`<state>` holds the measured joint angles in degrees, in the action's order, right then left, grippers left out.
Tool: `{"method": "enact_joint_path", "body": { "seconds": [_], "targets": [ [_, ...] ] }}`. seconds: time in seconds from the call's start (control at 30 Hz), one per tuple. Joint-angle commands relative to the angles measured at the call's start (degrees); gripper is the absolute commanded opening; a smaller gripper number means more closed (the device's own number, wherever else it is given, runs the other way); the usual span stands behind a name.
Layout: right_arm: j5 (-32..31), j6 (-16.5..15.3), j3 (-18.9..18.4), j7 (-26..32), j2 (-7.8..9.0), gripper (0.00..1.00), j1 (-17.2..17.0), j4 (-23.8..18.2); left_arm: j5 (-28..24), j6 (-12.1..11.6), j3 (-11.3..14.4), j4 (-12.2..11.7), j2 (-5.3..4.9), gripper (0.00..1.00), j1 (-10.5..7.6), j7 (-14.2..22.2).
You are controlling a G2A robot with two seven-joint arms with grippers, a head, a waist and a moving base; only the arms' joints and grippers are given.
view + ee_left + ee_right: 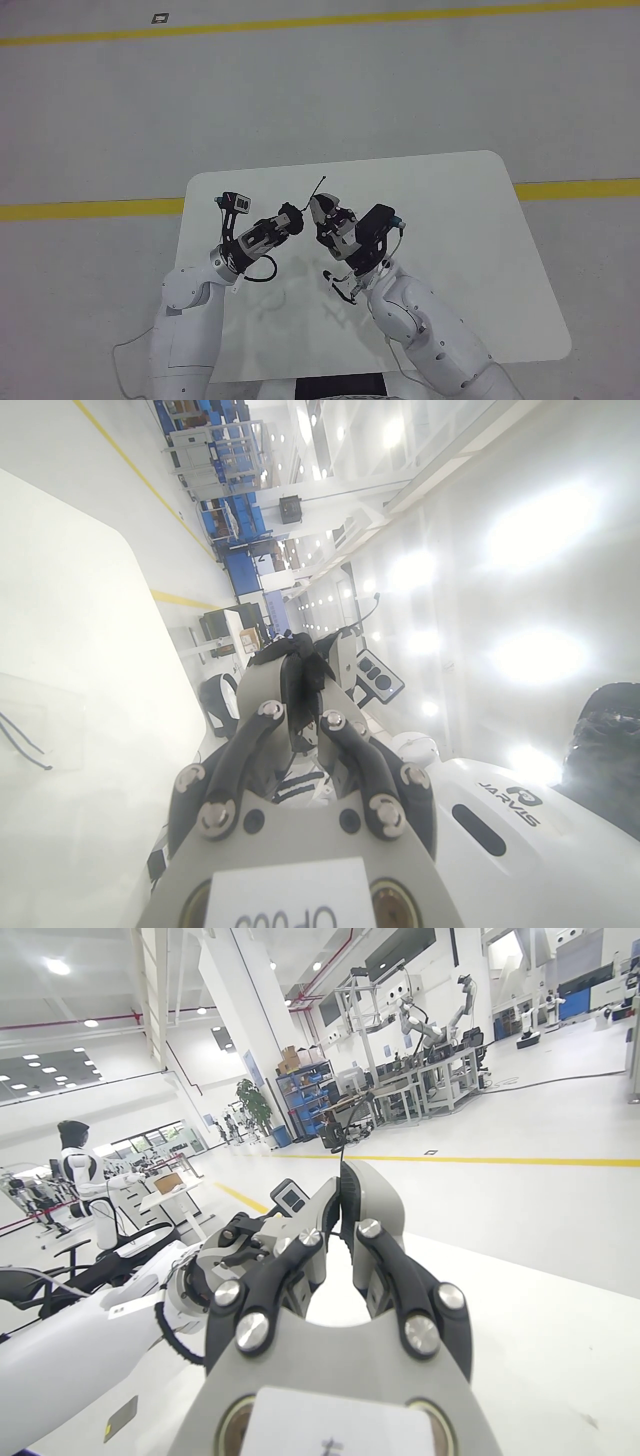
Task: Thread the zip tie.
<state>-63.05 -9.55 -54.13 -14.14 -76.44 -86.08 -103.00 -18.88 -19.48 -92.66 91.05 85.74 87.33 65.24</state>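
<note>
Threading well is calling for lining the strap's tip squarely with the head's slot and feeding slowly, with both grippers hovering over the middle of the smooth white table [450, 200]. The right gripper [341, 1180] is pinching the zip tie [342, 1155], a thin springy black strap. The left gripper [299, 662] is clamping a limp, crumpled black piece [309, 674], possibly the tie's head.

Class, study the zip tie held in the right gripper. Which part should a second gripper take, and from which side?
Probably its free tail: the zip tie juts thin and exposed beyond the shut right gripper, raised above the table. Come in from the side, closing across the strip just past that grip.
</note>
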Motion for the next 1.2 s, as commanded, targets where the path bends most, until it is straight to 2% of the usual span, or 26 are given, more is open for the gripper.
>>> {"method": "enact_joint_path", "body": {
  "seconds": [0.0,1.17],
  "targets": [
    [-0.06,0.07,0.0,-0.07,-0.04,0.0,0.0,0.06,0.0,0.0,0.0,0.0,0.0,0.0,0.0,0.0],
    [-0.66,-0.7,-0.5,-0.48,-0.5,0.0,-0.14,0.41,0.0,0.0,0.0,0.0,0.0,0.0,0.0,0.0]
  ]
}}
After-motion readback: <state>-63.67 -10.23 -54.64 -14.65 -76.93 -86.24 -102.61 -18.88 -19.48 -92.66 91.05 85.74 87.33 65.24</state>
